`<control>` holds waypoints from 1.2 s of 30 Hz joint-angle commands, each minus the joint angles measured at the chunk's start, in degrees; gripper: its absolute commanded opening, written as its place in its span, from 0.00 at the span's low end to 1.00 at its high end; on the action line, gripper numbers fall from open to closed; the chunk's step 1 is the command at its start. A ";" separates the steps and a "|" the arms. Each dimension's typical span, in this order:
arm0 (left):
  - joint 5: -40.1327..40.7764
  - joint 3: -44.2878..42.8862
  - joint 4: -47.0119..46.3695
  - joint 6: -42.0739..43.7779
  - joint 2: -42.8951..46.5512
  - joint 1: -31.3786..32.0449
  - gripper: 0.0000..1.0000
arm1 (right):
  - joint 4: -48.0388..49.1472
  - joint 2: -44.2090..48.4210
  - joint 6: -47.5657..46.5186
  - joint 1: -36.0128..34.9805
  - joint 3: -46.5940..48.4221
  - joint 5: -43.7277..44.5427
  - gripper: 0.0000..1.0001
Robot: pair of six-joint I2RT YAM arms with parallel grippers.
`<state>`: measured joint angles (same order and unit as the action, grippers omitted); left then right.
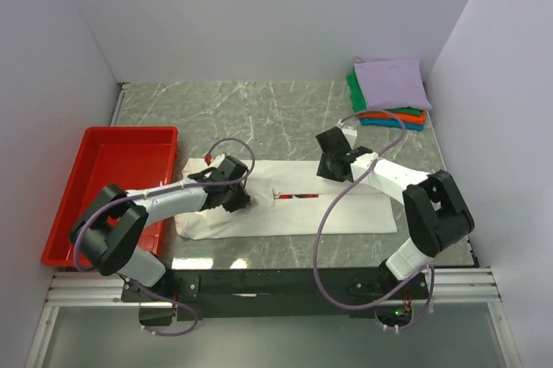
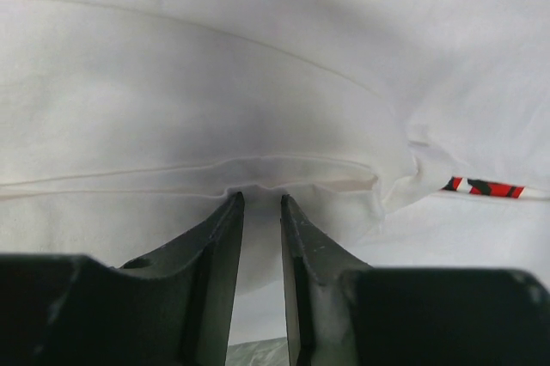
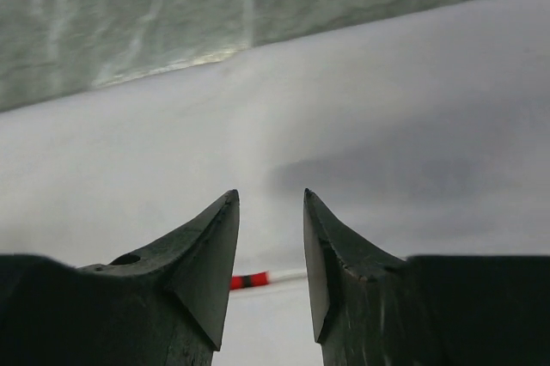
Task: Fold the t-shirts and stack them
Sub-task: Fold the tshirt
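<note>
Large white cloth t-shirt with red print (image 1: pixel 346 211) near-centre on grey marbled table (image 1: pixel 259 109), folded to a long strip — long axis left-right, collar end not told. Soft, limp, light; take by folded edge or corners. Left gripper (image 2: pixel 260 198) at a hem, jaws narrowly apart — nipping or not, cannot tell. Right gripper (image 3: pixel 271 198) spread, empty, over cloth. Far right: stack of folded coloured tees (image 1: pixel 389 92).

Red plastic tray (image 1: pixel 112 169) at left, grey marbled tabletop (image 1: pixel 259 117)

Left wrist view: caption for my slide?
Left gripper tips at a folded edge of the white t-shirt; red print at right.
</note>
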<state>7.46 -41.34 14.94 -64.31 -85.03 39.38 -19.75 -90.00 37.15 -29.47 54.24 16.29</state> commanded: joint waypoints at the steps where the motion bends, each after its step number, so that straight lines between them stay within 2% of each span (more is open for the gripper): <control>1: 4.14 -1.28 4.57 -1.78 -2.76 -2.19 0.31 | -1.52 -2.55 -0.59 3.71 -1.85 3.13 0.43; 6: 5.28 -4.70 5.80 -1.35 -7.32 -5.26 0.31 | -2.92 -4.14 1.08 5.21 -3.09 2.61 0.43; 13: 5.72 -12.08 8.17 1.47 -13.31 -9.75 0.31 | -5.57 -3.35 3.81 4.25 -4.40 -3.81 0.43; 17: 6.68 -19.20 9.93 4.63 -18.40 -11.77 0.31 | -3.37 -0.27 6.26 2.85 -10.01 -10.92 0.41; 21: 7.39 -32.09 13.01 10.50 -27.78 -13.36 0.30 | 1.98 5.34 13.02 -2.50 -16.35 -16.11 0.40; 23: 6.69 -37.29 14.76 14.28 -31.40 -13.80 0.30 | 4.87 7.02 19.26 -8.30 -19.33 -17.96 0.40; 26: 3.44 -48.63 16.52 18.77 -39.48 -14.24 0.29 | 9.27 9.83 29.80 -16.65 -23.19 -19.89 0.41; 27: 2.91 -54.66 18.35 20.96 -43.42 -14.33 0.29 | 13.38 10.62 32.44 -18.23 -24.17 -20.51 0.41; 30: -3.31 -63.82 17.67 25.80 -49.85 -14.41 0.31 | 22.26 10.46 42.37 -24.04 -25.85 -22.53 0.41; 32: -9.29 -68.24 17.32 28.00 -53.11 -14.59 0.32 | 22.65 9.14 42.75 -26.50 -22.27 -21.31 0.42; 33: -10.35 -72.78 17.75 29.06 -56.09 -14.59 0.32 | 21.08 7.66 42.22 -26.77 -20.85 -20.78 0.42; 36: -12.91 -76.86 18.38 29.51 -58.83 -14.76 0.33 | 17.83 6.50 39.50 -26.69 -16.89 -18.68 0.44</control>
<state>-0.16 -116.14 30.46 -39.35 -138.50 24.91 -1.63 -82.56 74.59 -56.18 32.91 -4.32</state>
